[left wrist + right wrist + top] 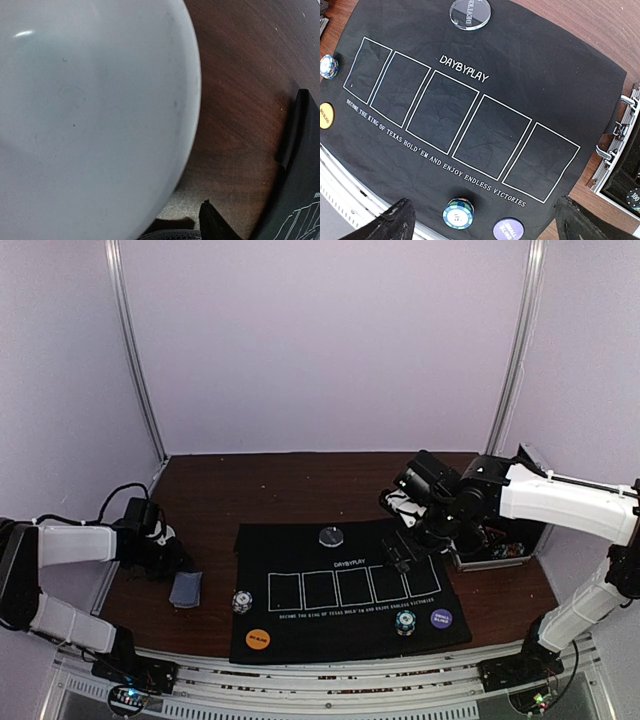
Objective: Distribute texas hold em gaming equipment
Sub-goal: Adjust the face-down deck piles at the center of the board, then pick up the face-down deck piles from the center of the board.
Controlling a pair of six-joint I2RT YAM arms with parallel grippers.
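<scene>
near edge of the black mat (340, 590): orange blind disc (258, 639) at the left corner, purple blind disc (441, 619) toward the right corner, and a striped chip stack (405, 622) just left of the purple one. all three lie on the cloth.

mid mat: five white card outlines in a row. a second chip stack (241, 601) sits on the left margin beside the first outline.

off the mat to the left, on the brown table (300, 490): a small pile of blue-grey-backed playing cards (186, 589), face down. the left gripper (172, 558) is low, just behind that pile. whether its jaws are parted or closed cannot be told (its wrist camera is mostly filled by a pale, blurred, curved surface).

far mat edge: clear round dealer disc (331, 536), lying flat above the "daybyplay" lettering.

right gripper (485, 215): over the mat's right half, fingers (395, 222) spread wide with nothing between them.

far right: open silver case (612, 150), just beside the mat's right edge, chips inside.
</scene>
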